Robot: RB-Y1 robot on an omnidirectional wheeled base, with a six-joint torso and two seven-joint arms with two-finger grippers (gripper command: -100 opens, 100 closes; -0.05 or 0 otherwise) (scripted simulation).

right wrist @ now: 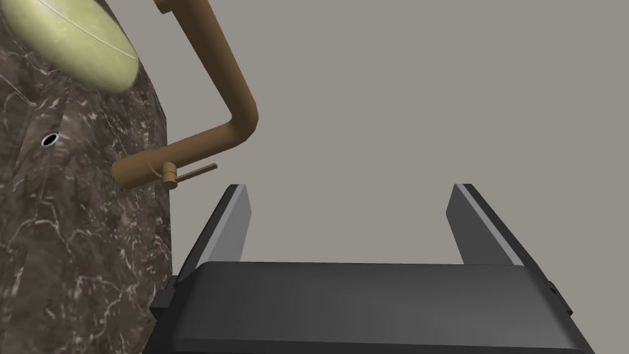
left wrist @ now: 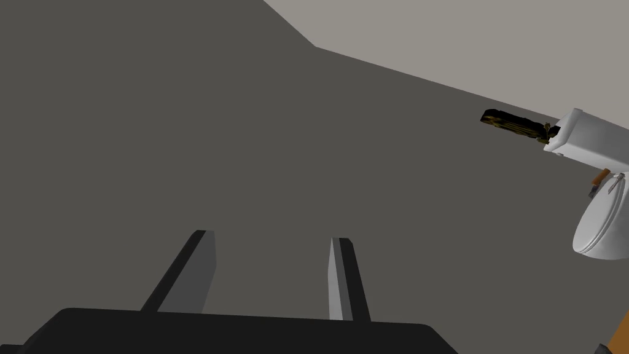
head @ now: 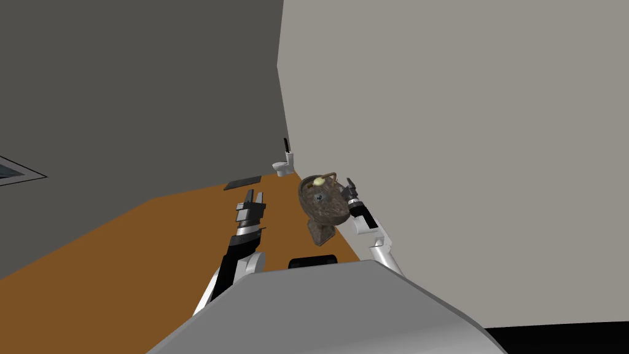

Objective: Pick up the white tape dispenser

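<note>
Although the task calls it white, the tape dispenser [left wrist: 513, 126] is probably the long, narrow object on the toilet, and it is drawn black with dull gold flecks. It is too small to show any roll or cutter. It stands upright on top of the tank of the white toilet [left wrist: 589, 144], its lower end touching the tank's lid. That puts it well ahead of the left gripper [left wrist: 273, 236] and a little toward the right arm's side.

The left gripper's two fingers are spread with nothing between them, and they point at a dark grey wall [left wrist: 184, 123]. A flat dark mat [head: 242, 182] lies on the orange-brown floor [head: 135, 258], between this gripper and the toilet.

The right gripper [right wrist: 351, 186] also has its fingers wide apart and holds nothing; it faces a pale grey wall [right wrist: 399, 92]. Just beside it stands a pedestal sink [right wrist: 74, 215] of dark brown, white-veined stone. The sink's bent bronze faucet [right wrist: 227, 92] rises just past one fingertip, its thin lever near that finger but apart from it. Farther along the sink's top, beyond the faucet, lies a yellow-green oval [right wrist: 67, 43]. The tape dispenser is well beyond this hand too, past the sink.
</note>
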